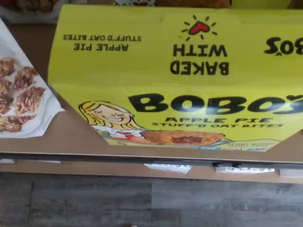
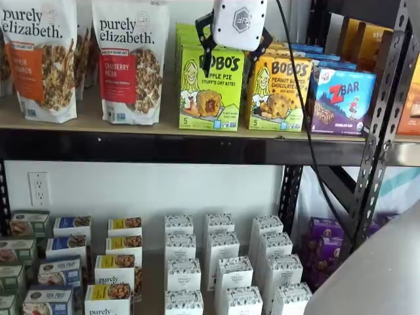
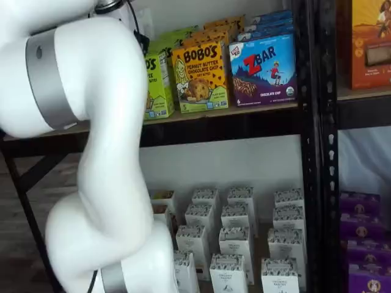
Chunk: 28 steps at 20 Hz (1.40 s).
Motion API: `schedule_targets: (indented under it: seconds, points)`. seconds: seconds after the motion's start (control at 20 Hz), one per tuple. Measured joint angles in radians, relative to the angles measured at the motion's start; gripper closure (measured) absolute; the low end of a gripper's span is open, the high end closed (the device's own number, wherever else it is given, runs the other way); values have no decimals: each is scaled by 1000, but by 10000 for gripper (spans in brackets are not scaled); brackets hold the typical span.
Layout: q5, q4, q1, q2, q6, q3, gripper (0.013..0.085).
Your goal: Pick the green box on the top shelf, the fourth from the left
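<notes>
The green box (image 1: 180, 85) fills the wrist view, its lime top face and its "BOBO'S Apple Pie" front both showing. It stands upright on the top shelf (image 2: 164, 125) in both shelf views, as the green box (image 2: 210, 85) and, partly behind my white arm, as the green box (image 3: 157, 85). My gripper (image 2: 233, 56) hangs in front of the box's upper edge. It is open, with one black finger (image 2: 207, 46) in front of the box top, the other to the right of it, and nothing held.
Two Purely Elizabeth granola bags (image 2: 131, 62) stand left of the green box. A yellow-orange Bobo's box (image 2: 279, 92) and a blue ZBar box (image 2: 341, 102) stand to its right. A black upright (image 2: 387, 118) lies further right. White cartons (image 2: 220, 262) fill the lower shelf.
</notes>
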Motion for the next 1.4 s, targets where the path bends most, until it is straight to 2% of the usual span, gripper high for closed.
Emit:
schedule_targets:
  seconds: [0.6, 0.95, 1.4]
  points:
    - [25, 13, -8, 34, -7, -32, 130]
    - [12, 9, -14, 37, -13, -33, 130]
    - [36, 4, -19, 47, -17, -44, 130]
